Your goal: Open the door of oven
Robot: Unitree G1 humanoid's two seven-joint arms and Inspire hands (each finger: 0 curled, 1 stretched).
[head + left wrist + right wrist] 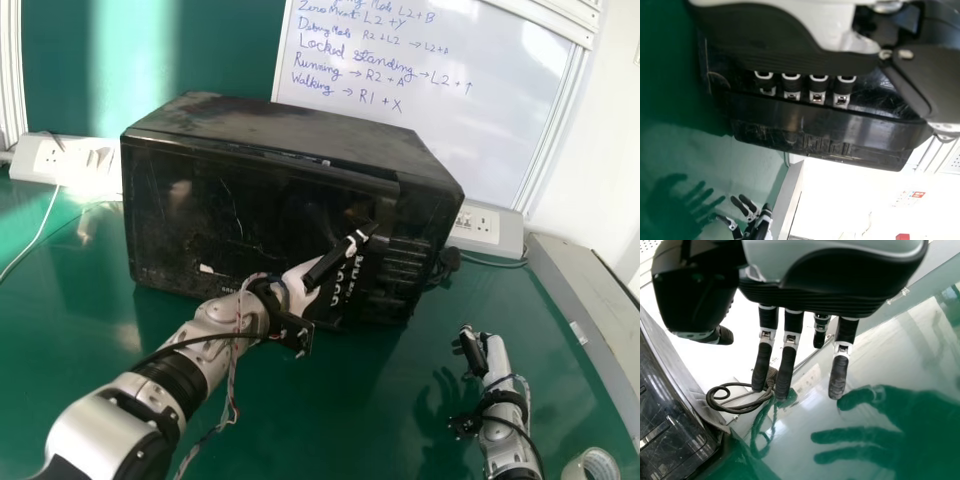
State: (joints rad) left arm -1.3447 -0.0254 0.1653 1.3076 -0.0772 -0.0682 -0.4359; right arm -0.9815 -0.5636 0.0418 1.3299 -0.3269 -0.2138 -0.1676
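Note:
The black oven (250, 205) stands on the green table with its door (190, 220) slightly ajar. In the head view my left hand (300, 285) is at the oven's front, at the border between door and control panel (385, 265). The left wrist view shows my left hand (790, 37) close against a long dark strip of the oven front (825, 122); its grip is unclear. My right hand (485, 355) is above the table, right of the oven and apart from it. In the right wrist view the right hand (840, 285) has extended, relaxed fingers and holds nothing.
A whiteboard (420, 90) stands behind the oven. Socket strips (75, 160) lie at the back left and back right, and a coiled cable (735, 402) lies beside the oven. A grey ledge (590, 310) runs along the right; a tape roll (592, 468) sits at the front right.

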